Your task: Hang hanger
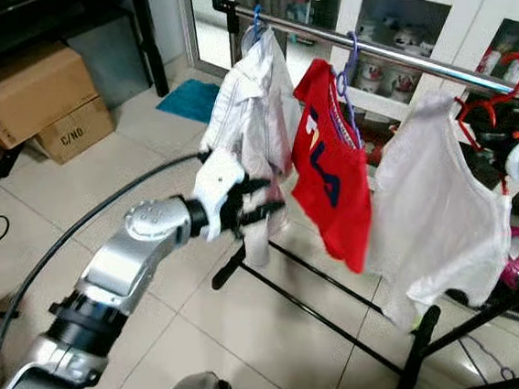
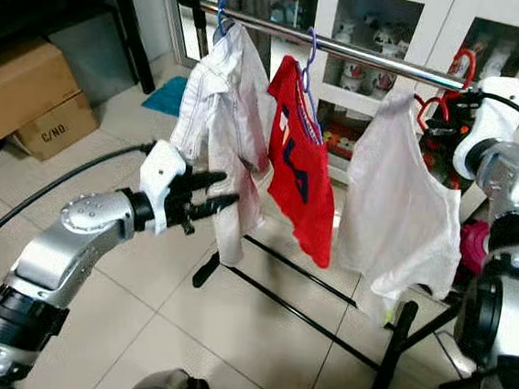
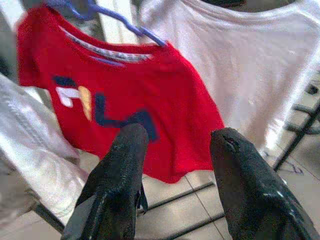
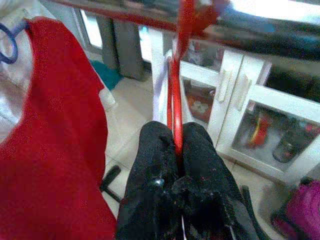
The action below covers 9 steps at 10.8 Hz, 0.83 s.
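Right wrist view showed me the right gripper (image 4: 176, 150) with its two black fingers pressed together on the red hanger (image 4: 176, 75), so the jaws were closed on the thin red wire with no gap. The hook of this hanger was up at the metal rail (image 2: 383, 61), at the right end of the rack, and I could not tell if it already sat on the rail. A pale white T-shirt (image 2: 402, 199) hung from that hanger, just left of the right gripper.

In the head views I saw the left gripper (image 2: 213, 197) held out near the front of the rack, close to the white shirt (image 2: 222, 108) on the blue hanger (image 2: 223, 14), at the left end of the rail. Its jaws stood well apart and held nothing. The red FILA T-shirt (image 2: 298, 171) hung in the middle on a purple hanger (image 2: 310, 66), between the two white garments.

Far on the left, cardboard boxes (image 1: 35, 95) stood on the tiled floor (image 1: 254, 341).
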Motion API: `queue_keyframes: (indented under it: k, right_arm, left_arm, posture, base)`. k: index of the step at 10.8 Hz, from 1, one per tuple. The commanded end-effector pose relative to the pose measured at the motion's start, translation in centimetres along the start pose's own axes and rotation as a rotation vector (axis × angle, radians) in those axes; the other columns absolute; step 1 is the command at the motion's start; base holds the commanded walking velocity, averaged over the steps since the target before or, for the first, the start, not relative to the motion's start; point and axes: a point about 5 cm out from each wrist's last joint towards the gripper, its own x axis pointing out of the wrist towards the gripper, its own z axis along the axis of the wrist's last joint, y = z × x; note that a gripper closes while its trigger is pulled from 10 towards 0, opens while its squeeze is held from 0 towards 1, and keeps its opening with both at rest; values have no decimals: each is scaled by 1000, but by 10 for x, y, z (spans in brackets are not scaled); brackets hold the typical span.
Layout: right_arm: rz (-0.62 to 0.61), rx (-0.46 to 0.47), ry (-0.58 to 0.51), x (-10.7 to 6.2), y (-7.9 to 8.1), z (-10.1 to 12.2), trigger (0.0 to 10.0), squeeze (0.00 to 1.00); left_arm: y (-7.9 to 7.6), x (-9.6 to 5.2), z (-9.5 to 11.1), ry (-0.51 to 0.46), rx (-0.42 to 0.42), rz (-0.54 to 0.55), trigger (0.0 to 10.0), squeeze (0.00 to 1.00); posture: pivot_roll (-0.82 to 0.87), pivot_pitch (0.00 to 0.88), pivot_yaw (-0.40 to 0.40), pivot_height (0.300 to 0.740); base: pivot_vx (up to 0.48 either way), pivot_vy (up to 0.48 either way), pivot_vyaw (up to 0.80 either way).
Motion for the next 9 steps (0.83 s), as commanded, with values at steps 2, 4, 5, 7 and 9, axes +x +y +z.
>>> queue_keyframes:
  k: [2, 4, 5, 7, 9]
  right_arm:
    - [37, -22, -141, -23, 9, 6, 0, 0]
    - [41, -35, -196, -35, 27, -10, 0, 0]
    - [42, -33, -190, -36, 36, -19, 0, 0]
    - [26, -14, -209, -37, 46, -16, 0, 0]
    - [-8, 7, -240, -33, 53, -3, 0, 0]
  left_arm:
    - [3, -1, -1, -32, -42, 104, 10000, 0]
    - [-2, 1, -3, -39, -38, 104, 10000, 0]
    - [-2, 2, -3, -35, -34, 102, 10000, 0]
    - [-1, 3, -2, -38, -26, 104, 10000, 0]
    - [-2, 0, -4, -32, -23, 109, 10000, 0]
  posture:
    - [-125, 0, 98, 740]
    - [-135, 0, 114, 740]
    - [-138, 0, 120, 740]
    - [-132, 0, 119, 740]
    - [-123, 0, 107, 740]
  base:
    - [0, 0, 0]
    - [0, 0, 0]
    - [0, 0, 0]
    - [0, 0, 0]
    - [0, 0, 0]
